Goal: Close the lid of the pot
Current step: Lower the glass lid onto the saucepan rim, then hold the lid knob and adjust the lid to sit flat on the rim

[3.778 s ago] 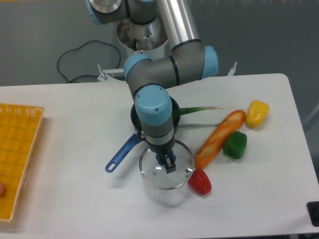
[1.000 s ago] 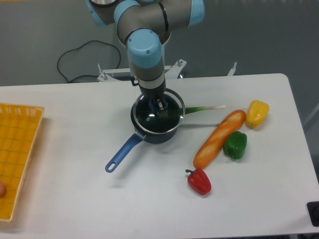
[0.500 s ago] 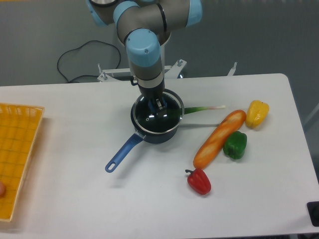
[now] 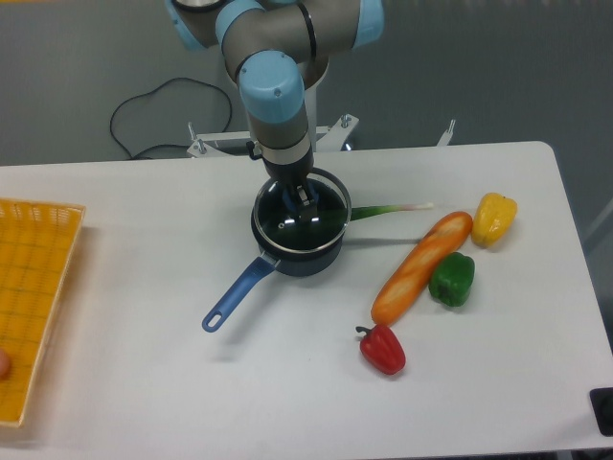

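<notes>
- Lid (image 4: 308, 213): a round clear glass disc with a thin silver rim, held over the mouth of the pot (image 4: 299, 251), a small dark blue saucepan near the middle of the white table (image 4: 172, 383). It looks roughly level and about centred, though its rim sits slightly up and to the right of the pot's rim, so I judge it not fully seated.
- Gripper (image 4: 300, 199) points straight down onto the lid's centre, where the knob would be; the fingers appear clamped on that knob, which lets the disc hang flat for lowering.
- Pot handle (image 4: 235, 292), bright blue, points down-left, away from the arm's path.
- Nearby to the right lie a green onion (image 4: 397, 208), a baguette, green pepper (image 4: 451, 279), yellow pepper (image 4: 494, 218) and red pepper (image 4: 384, 349), all apart from the pot except the green onion, which sticks out of it under the lid.
- A yellow basket (image 4: 34, 287) sits at the left edge.
</notes>
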You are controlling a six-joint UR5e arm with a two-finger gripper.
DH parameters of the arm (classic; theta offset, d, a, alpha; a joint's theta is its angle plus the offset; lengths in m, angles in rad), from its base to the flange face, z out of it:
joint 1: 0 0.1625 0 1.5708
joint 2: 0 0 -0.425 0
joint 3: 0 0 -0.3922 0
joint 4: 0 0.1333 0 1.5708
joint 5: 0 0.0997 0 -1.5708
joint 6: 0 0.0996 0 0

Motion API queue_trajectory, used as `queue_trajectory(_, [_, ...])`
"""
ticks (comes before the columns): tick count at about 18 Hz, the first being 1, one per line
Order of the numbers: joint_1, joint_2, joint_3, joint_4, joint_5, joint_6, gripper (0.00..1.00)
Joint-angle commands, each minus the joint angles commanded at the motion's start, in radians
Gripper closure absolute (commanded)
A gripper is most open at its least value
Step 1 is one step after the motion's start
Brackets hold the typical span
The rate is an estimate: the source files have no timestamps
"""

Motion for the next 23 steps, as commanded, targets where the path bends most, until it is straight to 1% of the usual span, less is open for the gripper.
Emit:
queue_trajectory(4, [-0.003,-0.003,-0.002,0.011,0.000,-0.008,0.44])
queue_trajectory(23, [-0.009,-0.015,0.000,0.014,0.029,-0.029,0.44])
